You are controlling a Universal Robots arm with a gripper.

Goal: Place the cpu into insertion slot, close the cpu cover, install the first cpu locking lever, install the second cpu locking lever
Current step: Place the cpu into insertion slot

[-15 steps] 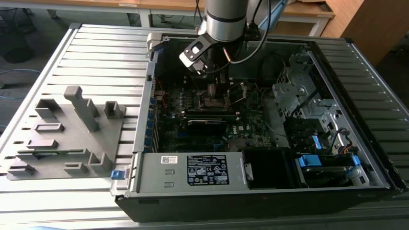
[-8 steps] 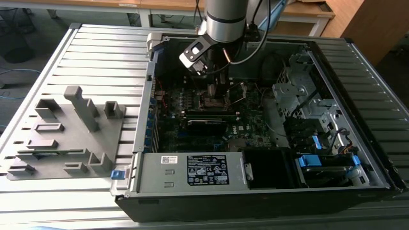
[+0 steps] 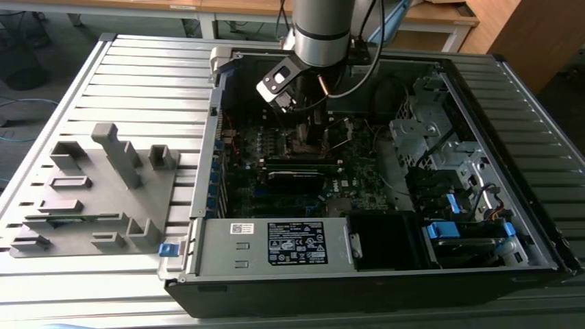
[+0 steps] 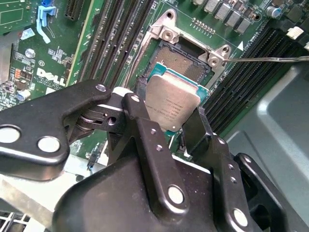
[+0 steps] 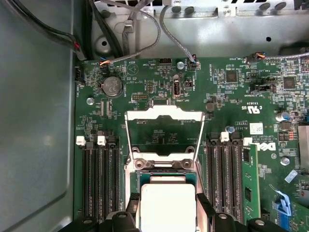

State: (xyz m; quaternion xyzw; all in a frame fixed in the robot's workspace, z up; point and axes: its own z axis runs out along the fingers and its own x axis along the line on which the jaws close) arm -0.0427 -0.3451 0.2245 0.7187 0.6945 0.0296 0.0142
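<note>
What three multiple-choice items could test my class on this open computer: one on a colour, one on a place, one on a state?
1. The motherboard is:
A. green
B. red
C. white

2. The cpu is:
A. at the motherboard's corner
B. between the fingers of the hand, over the insertion slot
C. beneath the cpu cover

3. The cpu cover is:
A. shut flat over the slot
B. taken off
C. raised open

Answers:
1 A: the board shows green in both wrist views.
2 B: the fingers clamp the chip's edges, with the slot's dark centre showing just beyond it.
3 C: in the first wrist view the silvery frame stands up behind the slot.
</note>
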